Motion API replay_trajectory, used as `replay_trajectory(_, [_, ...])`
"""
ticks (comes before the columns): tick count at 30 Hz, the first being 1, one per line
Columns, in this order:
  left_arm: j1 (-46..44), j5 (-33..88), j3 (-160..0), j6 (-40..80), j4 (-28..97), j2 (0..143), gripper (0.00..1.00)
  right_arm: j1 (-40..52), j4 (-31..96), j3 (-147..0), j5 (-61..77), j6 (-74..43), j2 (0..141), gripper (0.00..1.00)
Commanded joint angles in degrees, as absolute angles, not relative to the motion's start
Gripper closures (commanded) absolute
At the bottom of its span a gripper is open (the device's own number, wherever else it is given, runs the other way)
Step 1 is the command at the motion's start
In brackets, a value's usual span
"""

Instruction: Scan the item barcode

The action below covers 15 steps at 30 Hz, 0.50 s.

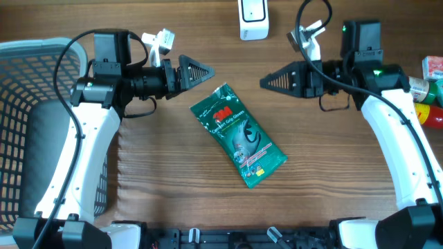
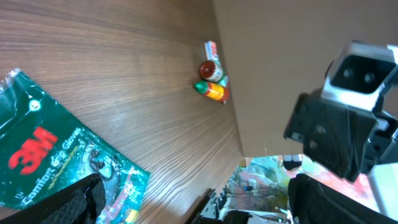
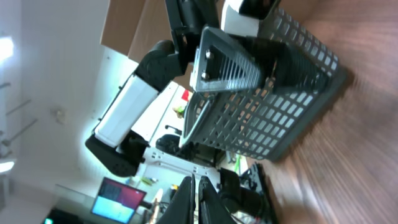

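1. The left gripper (image 1: 203,71) has its jaws spread about as wide as they go, with nothing between them. From above you only get one triangular finger side-on, so the gap doesn't read. The left wrist cam gives it away: one dark finger (image 2: 71,200) sits in the bottom left corner and the other is way over at bottom right.
2. The right gripper (image 1: 273,81) is pinched fully closed on nothing. Its own wrist cam shows the two fingers (image 3: 186,196) pressed flat together at the bottom of the frame.
3. The tips point at each other across a gap, and neither touches the green 3M glove packet (image 1: 237,135).
4. The packet lies flat on the wood table (image 1: 159,187), printed side up and angled. Its top end is below and between the two grippers, a bit nearer the left one. The left wrist cam catches that logo end right by the finger. I can't make out a barcode in any view.
5. A white scanner (image 1: 253,17) stands at the far edge between the arms, well apart from the packet.
6. The grey mesh basket (image 1: 21,90) sits at the left edge beside the left arm. Only the right wrist cam shows it side-on, behind the left gripper.
7. Small bottles (image 1: 428,93) and a red box (image 1: 434,67) cluster at the right edge.
8. There's bare wood on every side of the packet, least of it toward the near edge.
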<state>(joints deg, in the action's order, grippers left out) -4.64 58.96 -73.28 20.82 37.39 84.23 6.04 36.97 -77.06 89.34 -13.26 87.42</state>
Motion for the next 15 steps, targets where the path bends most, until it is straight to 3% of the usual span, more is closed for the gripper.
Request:
replay_trajectory(1, [-4.40, 62.24, -73.19, 19.64, 37.08, 84.55, 0.03, 5.93, 34.74, -77.71, 92.60, -18.46, 85.62, 0.95])
replay_trajectory(2, [-4.21, 60.73, -73.19, 19.66, 36.97, 84.55, 0.02, 5.93, 35.48, -77.62, 88.86, -16.29, 85.60, 0.93])
replay_trajectory(4, [-3.68, 56.38, -73.19, 19.68, 37.10, 84.55, 0.00, 5.96, 41.93, -77.54, 71.13, -14.70, 85.62, 0.64])
replay_trajectory(5, [-3.07, 53.58, -73.19, 19.70, 37.76, 84.55, 0.00, 6.85, 49.89, -77.54, 45.89, -13.04, 85.62, 0.09])
replay_trajectory(6, [-2.57, 50.54, -73.19, 20.21, 38.76, 84.55, 0.00, 8.62, 55.40, -77.49, 25.87, -14.04, 85.86, 0.00])
replay_trajectory(7, [-2.09, 45.91, -73.19, 21.78, 40.27, 84.55, 0.00, 11.03, 59.16, -77.49, 15.90, -14.52, 85.93, 0.00])
replay_trajectory(8, [-1.96, 32.91, -73.19, 26.98, 43.75, 84.55, 0.00, 13.50, 59.96, -77.49, 16.16, -14.09, 85.82, 0.00])
replay_trajectory(10, [-2.26, 21.45, -73.19, 32.12, 47.79, 84.55, 0.00, 17.17, 59.92, -77.38, 18.74, -14.15, 85.93, 0.00])
replay_trajectory(15, [-2.07, 14.33, -73.19, 36.69, 51.35, 84.55, 0.00, 33.08, 53.47, -67.53, -1.67, -14.09, 86.17, 0.00])
